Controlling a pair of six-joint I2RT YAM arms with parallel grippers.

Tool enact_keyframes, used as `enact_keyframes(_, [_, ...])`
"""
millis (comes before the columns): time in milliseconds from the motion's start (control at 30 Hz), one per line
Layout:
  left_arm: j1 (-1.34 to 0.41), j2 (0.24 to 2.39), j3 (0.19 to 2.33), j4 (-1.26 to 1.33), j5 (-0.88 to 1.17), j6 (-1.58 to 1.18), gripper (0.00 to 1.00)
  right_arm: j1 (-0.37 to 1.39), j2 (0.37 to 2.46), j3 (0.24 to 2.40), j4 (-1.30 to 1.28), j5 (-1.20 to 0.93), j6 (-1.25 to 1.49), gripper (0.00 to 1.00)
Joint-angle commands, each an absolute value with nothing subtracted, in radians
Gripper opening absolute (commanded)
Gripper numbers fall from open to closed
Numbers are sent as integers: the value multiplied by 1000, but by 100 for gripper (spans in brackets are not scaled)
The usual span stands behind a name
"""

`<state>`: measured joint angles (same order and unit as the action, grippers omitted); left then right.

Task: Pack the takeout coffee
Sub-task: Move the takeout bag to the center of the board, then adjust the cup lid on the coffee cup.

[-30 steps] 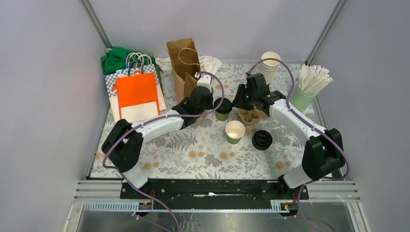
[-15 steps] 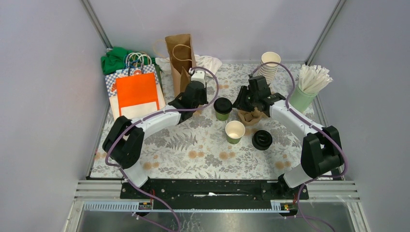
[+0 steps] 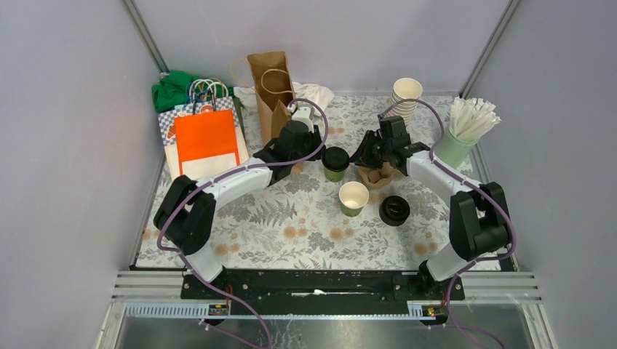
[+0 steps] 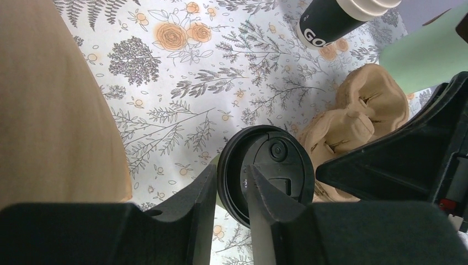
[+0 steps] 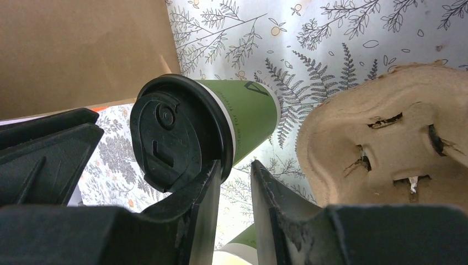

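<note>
A dark-green takeout coffee cup with a black lid (image 3: 335, 161) stands at mid-table; its green side (image 5: 251, 118) shows in the right wrist view. My left gripper (image 3: 315, 150) is just left of it. Its jaws are slightly apart (image 4: 230, 168) and straddle the rim of the lid (image 4: 276, 165) without pinching it. My right gripper (image 3: 361, 155) is on the cup's right, open a little (image 5: 236, 164) with table and part of another cup showing in the gap; its left finger (image 5: 201, 204) overlaps the lid's edge. A second green cup (image 3: 353, 196) stands open, nearer me.
A brown pulp cup carrier (image 3: 378, 176) lies under the right gripper. A black lid (image 3: 393, 210) sits right of the open cup. A brown paper bag (image 3: 271, 87) stands behind the left gripper. An orange bag (image 3: 207, 142), stacked cream cups (image 3: 404, 98) and a cup of sticks (image 3: 466, 131) line the back.
My left gripper drew back a little from the lidded cup and its jaws widened. The brown bag now stands straighter. The right gripper shifted slightly to the right.
</note>
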<state>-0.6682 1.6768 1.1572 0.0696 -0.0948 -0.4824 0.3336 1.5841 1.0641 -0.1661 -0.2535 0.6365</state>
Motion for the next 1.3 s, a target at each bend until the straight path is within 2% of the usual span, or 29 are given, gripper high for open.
enact_keyframes(0, [-663,1701,1187,31,-58,-529,29,330,1595,1066,-111,-293,653,34])
enact_keyframes(833, [-627,1759,1198,-35,-9,-542,26,330,1627,1076,-103,-319,660,32])
enact_keyframes(1000, [-621,1713,1169,20,-5,-543,28,330,1620,1090,-112,-315,660,32])
enact_keyframes(1267, [-621,1692,1284,-135,-85,-471,30,330,1594,1106,-131,-284,649,32])
